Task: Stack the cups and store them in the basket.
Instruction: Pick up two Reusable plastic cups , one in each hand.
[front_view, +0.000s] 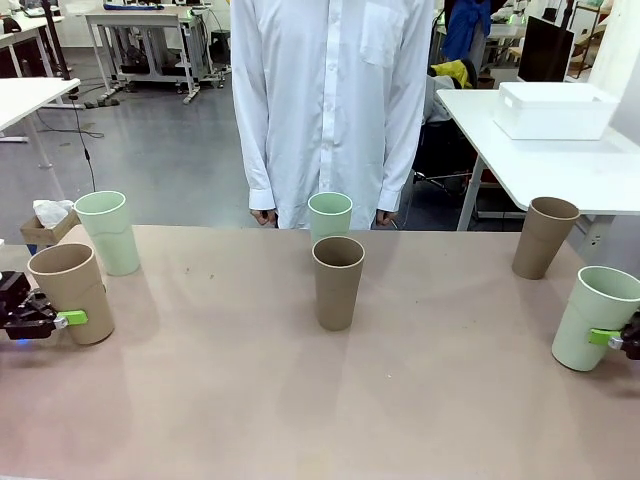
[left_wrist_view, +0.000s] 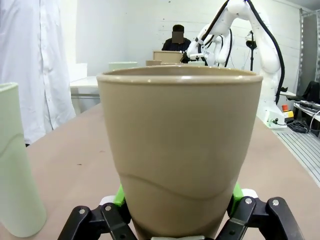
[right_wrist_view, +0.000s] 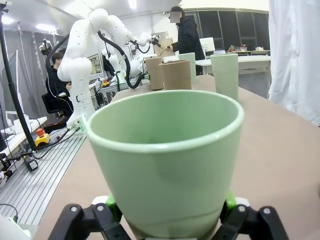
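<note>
Six cups stand on the tan table. At the left edge, my left gripper (front_view: 62, 318) is shut on a tan cup (front_view: 72, 292); its green pads press both sides of that cup (left_wrist_view: 179, 150) low down in the left wrist view. Behind it stands a mint cup (front_view: 107, 232). My right gripper (front_view: 612, 338) is shut on a mint cup (front_view: 597, 317) at the right edge, its pads hugging the cup's (right_wrist_view: 167, 160) middle. A tan cup (front_view: 337, 282) stands mid-table, a mint cup (front_view: 329, 217) behind it, and a tan cup (front_view: 544, 236) at far right. The white basket (front_view: 553, 110) sits on another table at the back right.
A person in a white shirt (front_view: 330, 100) stands at the far edge behind the middle cups, hands at their sides. The front half of the table is bare. A gap separates this table from the white table (front_view: 540, 165) holding the basket.
</note>
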